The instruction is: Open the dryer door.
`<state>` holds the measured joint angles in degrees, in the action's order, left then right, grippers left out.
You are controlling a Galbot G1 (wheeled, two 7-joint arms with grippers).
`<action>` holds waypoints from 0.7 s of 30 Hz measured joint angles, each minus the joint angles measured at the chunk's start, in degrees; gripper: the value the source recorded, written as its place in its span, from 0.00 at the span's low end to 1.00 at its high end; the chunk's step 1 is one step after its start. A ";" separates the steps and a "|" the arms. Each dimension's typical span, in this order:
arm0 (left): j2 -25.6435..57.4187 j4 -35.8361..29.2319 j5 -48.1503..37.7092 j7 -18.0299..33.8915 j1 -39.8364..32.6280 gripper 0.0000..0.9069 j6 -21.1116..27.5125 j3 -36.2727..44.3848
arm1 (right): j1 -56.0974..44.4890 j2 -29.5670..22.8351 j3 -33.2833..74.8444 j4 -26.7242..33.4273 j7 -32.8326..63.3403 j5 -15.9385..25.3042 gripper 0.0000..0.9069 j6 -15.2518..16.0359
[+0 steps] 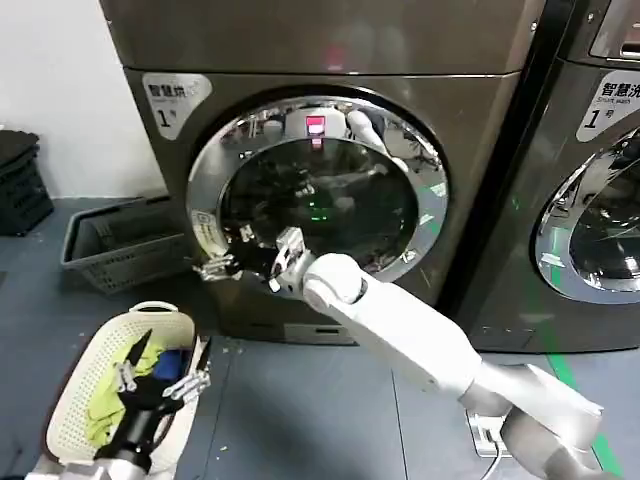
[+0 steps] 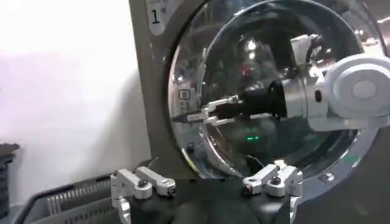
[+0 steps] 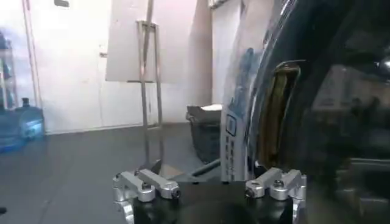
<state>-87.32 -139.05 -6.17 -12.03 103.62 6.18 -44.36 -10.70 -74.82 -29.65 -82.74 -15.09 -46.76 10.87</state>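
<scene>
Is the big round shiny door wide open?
No, the big round chrome-ringed dryer door sits flat against the brown machine front, with the right pincer at its left edge.

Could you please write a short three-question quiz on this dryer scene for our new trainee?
1. True or false: the right gripper is at the left edge of the dryer door.
2. Which gripper hovers over the white laundry basket?
3. Are the left gripper's fingers open or shut?

Key: 1 true; 2 the left gripper; 3 open.
</scene>
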 joint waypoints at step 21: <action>9.74 6.34 -15.99 -3.67 -4.44 1.00 1.74 -16.93 | -3.17 10.04 -2.96 -11.83 -6.67 -4.62 1.00 -0.21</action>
<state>-77.58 -132.70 -22.16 -15.70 99.18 7.91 -61.29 -13.87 -64.78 -32.61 -94.57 -21.76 -51.38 10.65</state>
